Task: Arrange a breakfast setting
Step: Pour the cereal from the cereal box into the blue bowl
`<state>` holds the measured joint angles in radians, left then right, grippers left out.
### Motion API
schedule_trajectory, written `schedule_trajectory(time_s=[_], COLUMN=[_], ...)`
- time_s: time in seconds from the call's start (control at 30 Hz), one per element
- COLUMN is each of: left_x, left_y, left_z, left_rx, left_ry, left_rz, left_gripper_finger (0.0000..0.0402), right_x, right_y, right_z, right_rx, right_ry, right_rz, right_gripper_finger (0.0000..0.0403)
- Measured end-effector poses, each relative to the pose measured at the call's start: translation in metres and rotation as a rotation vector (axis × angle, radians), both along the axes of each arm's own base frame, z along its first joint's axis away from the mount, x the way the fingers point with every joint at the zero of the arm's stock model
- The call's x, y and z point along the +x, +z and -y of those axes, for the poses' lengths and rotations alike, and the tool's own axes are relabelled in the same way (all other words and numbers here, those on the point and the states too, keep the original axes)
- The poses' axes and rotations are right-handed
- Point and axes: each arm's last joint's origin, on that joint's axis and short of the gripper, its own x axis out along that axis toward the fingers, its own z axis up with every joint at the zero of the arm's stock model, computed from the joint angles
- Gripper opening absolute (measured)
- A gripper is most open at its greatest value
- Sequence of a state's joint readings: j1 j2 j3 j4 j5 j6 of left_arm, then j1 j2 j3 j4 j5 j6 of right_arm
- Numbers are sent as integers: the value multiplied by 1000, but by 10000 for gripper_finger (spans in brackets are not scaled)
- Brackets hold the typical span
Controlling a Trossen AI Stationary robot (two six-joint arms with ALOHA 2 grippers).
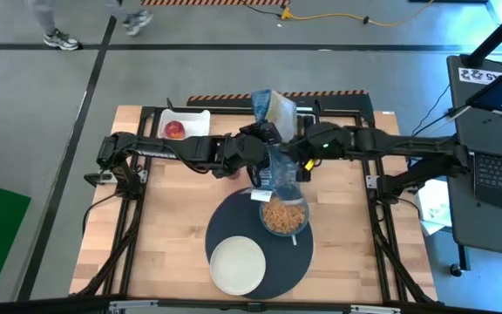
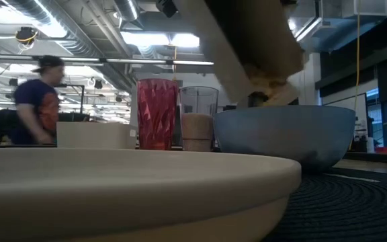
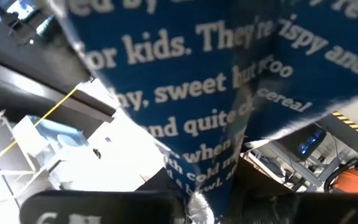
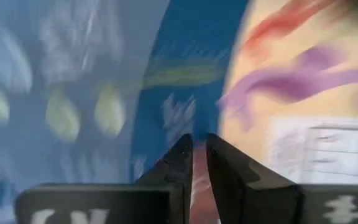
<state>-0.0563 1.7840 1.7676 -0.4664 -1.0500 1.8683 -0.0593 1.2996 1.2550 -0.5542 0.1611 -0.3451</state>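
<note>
A blue printed cereal bag (image 1: 277,144) is held over the table's middle and tipped, its lower open end (image 1: 279,187) above the light-blue bowl (image 1: 283,216). The bowl holds cereal flakes (image 1: 280,215) and stands on the far part of the round dark placemat (image 1: 286,262). The white plate (image 1: 237,264) lies on the mat's near left part. My left gripper (image 1: 262,146) and my right gripper (image 1: 298,155) are both shut on the bag, one on each side. The red apple (image 1: 174,131) lies in a white tray (image 1: 194,116) at the far left. I see a light spoon-like handle on the mat at the bowl's near edge, but no toasted round. My left gripper pinches a gathered fold of the bag's printed wall (image 3: 194,198) between its two fingers, coming level from the table's left. The bag is lifted clear and slants down toward the bowl. My right gripper pinches a thin fold of the bag's wall (image 4: 194,163) between its nearly closed fingers, coming from the table's right. The bag fills its view and hangs clear of the table.
A red tumbler (image 2: 156,114) and a clear cup (image 2: 198,117) stand behind the bowl (image 2: 284,134) in the low view. A person (image 2: 39,101) passes in the room beyond the table. A laptop (image 1: 499,170) sits on a stand right of the table.
</note>
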Motion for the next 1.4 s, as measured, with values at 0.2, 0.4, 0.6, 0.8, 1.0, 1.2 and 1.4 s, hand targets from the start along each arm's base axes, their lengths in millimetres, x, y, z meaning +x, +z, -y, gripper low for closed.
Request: schedule_trajectory(time_s=[0.2,0.4,0.6,0.8,1.0,1.2,1.4], left_x=[0,0,0,0,0,0,-1], left_y=[0,0,0,-1,-1,-2,-2], left_z=[0,0,0,1,1,1,1], left_rx=[-7,-8,-10,-12,-23,-27,-40], left_ry=[-5,-7,-7,-13,-13,-14,-7], left_rz=[4,5,4,0,5,7,27], left_gripper_finger=[38,39,39,39,39,39,39], right_x=[-1,-6,-2,-4,-13,-6,-5], right_y=[6,12,3,8,16,-1,-2], right_z=[0,-4,-10,-10,-7,-11,-11], right_rx=[-5,-7,-25,7,-54,15,38], right_ry=[-5,-44,2,11,-96,13,-26], right_rz=[20,52,-20,5,36,-59,-28], right_gripper_finger=[50,50,50,50,50,50,50])
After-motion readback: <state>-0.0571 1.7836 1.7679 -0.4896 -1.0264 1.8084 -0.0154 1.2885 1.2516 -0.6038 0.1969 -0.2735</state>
